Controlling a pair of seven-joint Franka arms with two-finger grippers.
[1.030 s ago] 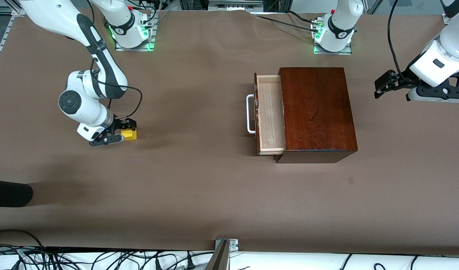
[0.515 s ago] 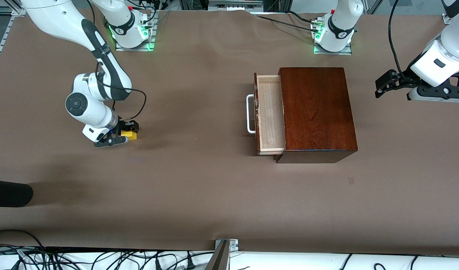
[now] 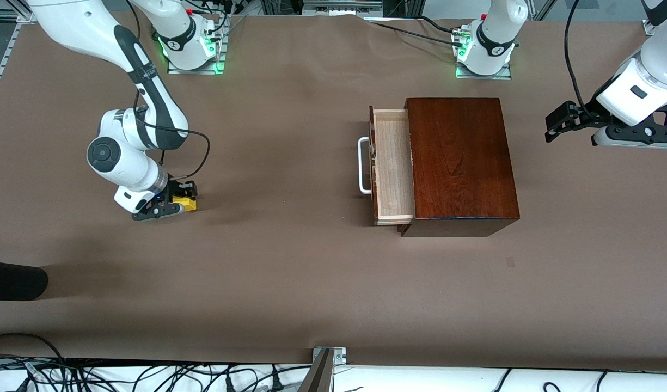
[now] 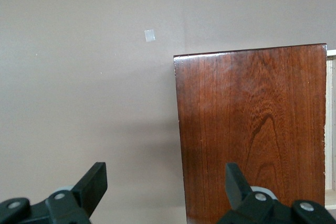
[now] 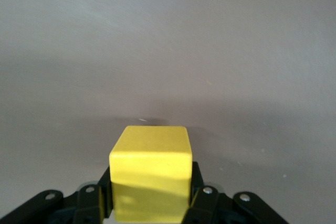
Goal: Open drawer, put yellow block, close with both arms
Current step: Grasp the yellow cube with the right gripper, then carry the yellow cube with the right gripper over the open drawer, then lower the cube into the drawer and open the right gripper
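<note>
Right gripper (image 3: 176, 202) is down at the worktop (image 3: 289, 283) toward the right arm's end, its fingers (image 5: 202, 195) pinching the yellow block (image 3: 185, 203) on two opposite sides; the right wrist view shows the cube seated squarely between them, its top and one face exposed. A second ago the fingers stood spread around the block; half a second ago they were still open around it, and they are now fully clamped. Over the same interval the right wrist and forearm have shifted slightly, and the block shows a little more covered by the fingers than before. Whether the block rests on the worktop or is just clear of it cannot be told. Left gripper (image 3: 570, 121) waits in the air over the left arm's end of the worktop, well apart from the dark mahogany box (image 3: 461, 163), fingers (image 4: 94, 182) spread with nothing between them; its position is almost unchanged. The drawer (image 3: 392, 166) stands pulled part way out of the box, its pale-wood tray exposed, white handle (image 3: 362, 165) facing the right arm's end, unchanged from the earlier frames. A small pale patch (image 4: 149, 35) lies on the worktop near the box.
</note>
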